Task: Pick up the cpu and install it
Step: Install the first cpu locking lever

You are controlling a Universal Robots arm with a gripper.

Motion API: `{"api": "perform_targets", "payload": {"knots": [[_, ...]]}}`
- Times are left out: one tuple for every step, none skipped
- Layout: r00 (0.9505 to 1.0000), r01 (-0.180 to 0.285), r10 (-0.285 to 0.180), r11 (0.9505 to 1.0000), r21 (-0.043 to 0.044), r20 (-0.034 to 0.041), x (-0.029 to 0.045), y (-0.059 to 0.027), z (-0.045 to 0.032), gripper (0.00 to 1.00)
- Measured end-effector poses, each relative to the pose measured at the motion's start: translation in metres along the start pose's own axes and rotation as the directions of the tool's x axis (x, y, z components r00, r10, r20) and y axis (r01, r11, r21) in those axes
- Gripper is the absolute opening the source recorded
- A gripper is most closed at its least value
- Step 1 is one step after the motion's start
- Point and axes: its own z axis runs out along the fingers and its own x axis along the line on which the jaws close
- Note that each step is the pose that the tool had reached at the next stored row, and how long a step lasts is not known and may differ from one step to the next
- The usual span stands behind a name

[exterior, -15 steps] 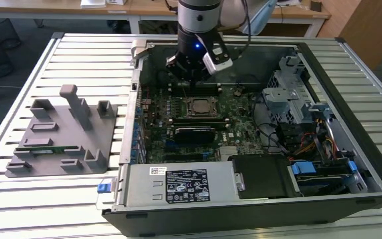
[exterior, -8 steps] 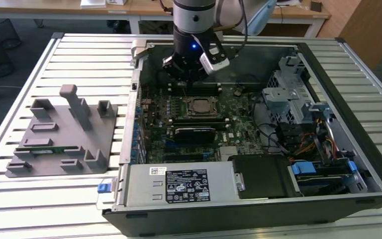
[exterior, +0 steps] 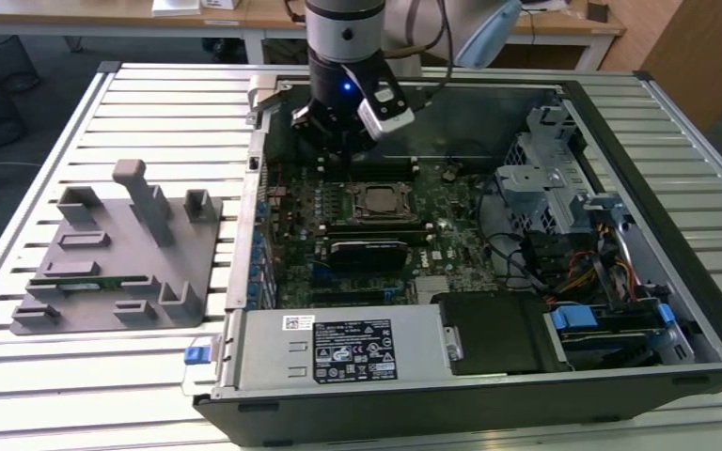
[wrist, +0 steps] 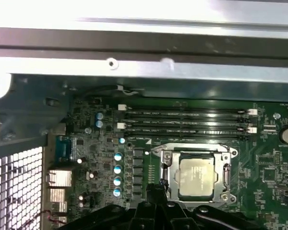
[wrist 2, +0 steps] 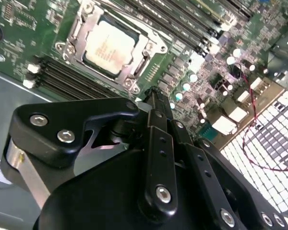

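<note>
The cpu (exterior: 374,199) lies flat in the silver socket frame (exterior: 374,214) in the middle of the motherboard (exterior: 455,244), silver top up. Both wrist views show it seated inside the metal frame (wrist 2: 109,46) (wrist: 197,175). My gripper (exterior: 336,155) hangs on the arm above the board, just past the socket's far side, over the memory slots (exterior: 380,169). Its black fingers (wrist 2: 155,125) come together at one narrow tip (wrist: 153,188) beside the socket, shut, with nothing between them. It is not touching the cpu.
The open computer case (exterior: 662,122) lies on a slatted metal table (exterior: 148,103). A grey fixture (exterior: 123,272) on the exterior view's left holds a green memory stick (exterior: 86,279). A power supply (exterior: 349,349) and drive bays (exterior: 587,319) line the near side; a drive cage (exterior: 543,178) stands at the right.
</note>
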Motion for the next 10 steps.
{"api": "perform_targets", "payload": {"knots": [[1.0000, 0.000, 0.000, 1.0000, 0.0002, 0.0011, 0.0018, 0.0011, 0.0001, 0.11], [1.0000, 0.000, 0.000, 1.0000, 0.0001, 0.0021, 0.0036, 0.0024, 0.0004, 0.11], [1.0000, 0.001, -0.001, 1.0000, 0.0000, 0.0029, 0.0054, 0.0041, 0.0007, 0.11], [1.0000, 0.001, -0.001, 1.0000, 0.0002, 0.0035, 0.0070, 0.0059, 0.0011, 0.11], [1.0000, 0.001, -0.001, 1.0000, 0.0002, 0.0039, 0.0084, 0.0079, 0.0015, 0.11], [1.0000, 0.001, -0.001, 1.0000, 0.0002, 0.0043, 0.0097, 0.0102, 0.0021, 0.11], [1.0000, 0.002, -0.002, 1.0000, 0.0001, 0.0047, 0.0110, 0.0121, 0.0026, 0.11], [1.0000, 0.002, -0.002, 1.0000, 0.0000, 0.0049, 0.0123, 0.0137, 0.0031, 0.11], [1.0000, 0.002, -0.002, 1.0000, 0.0000, 0.0051, 0.0136, 0.0151, 0.0035, 0.11], [1.0000, 0.002, -0.002, 1.0000, 0.0000, 0.0051, 0.0147, 0.0161, 0.0040, 0.11]]}}
